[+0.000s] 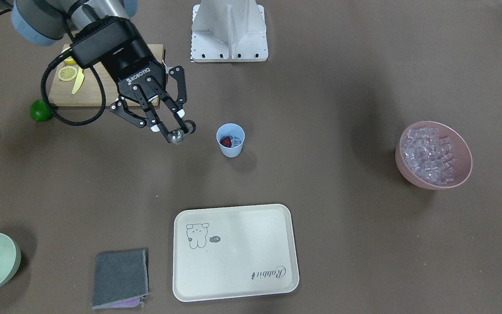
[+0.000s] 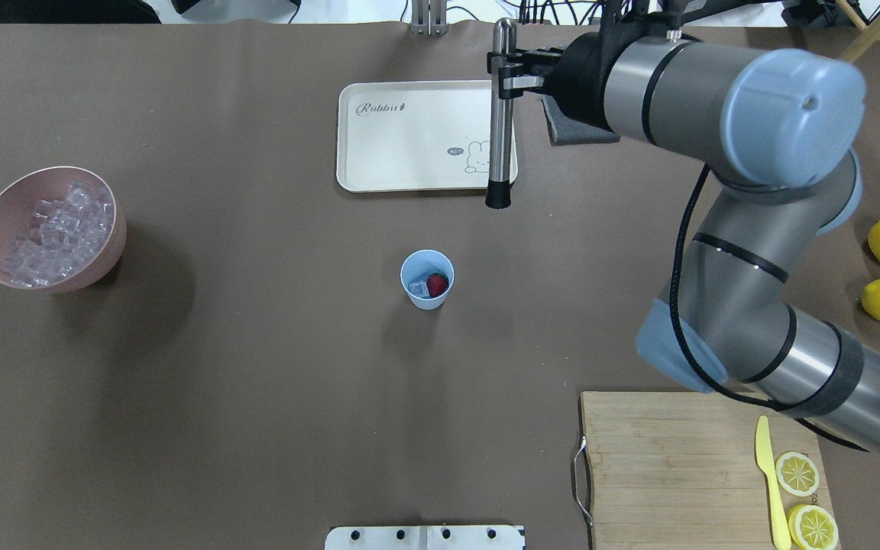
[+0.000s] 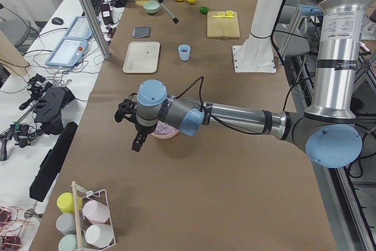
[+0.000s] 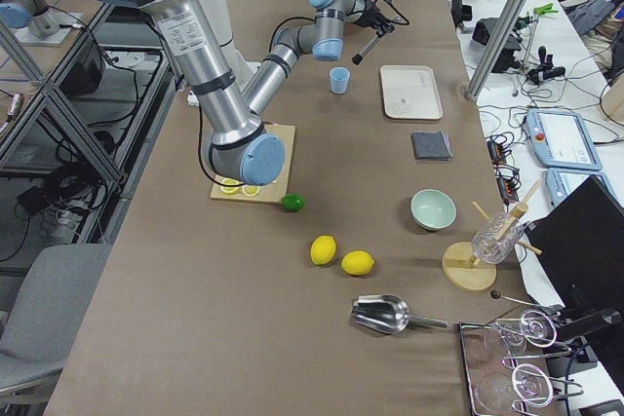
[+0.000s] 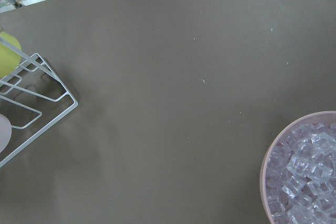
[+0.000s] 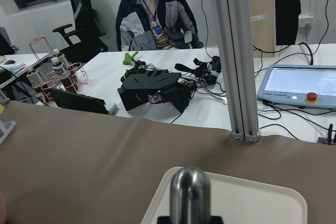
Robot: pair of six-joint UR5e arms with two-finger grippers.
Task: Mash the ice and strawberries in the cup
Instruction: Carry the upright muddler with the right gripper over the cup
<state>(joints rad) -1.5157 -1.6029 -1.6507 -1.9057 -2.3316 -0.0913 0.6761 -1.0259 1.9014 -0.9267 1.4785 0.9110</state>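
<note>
Ice [image 2: 417,289] shows dimly beside strawberry [image 2: 437,284] inside cup [image 2: 426,303].

Silver arm [image 2: 745,252], blue caps [image 2: 791,114], black hand [image 1: 175,131]

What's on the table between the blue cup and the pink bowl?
Nothing: only bare brown table between the cup and the bowl, seen in the overhead view.
</note>
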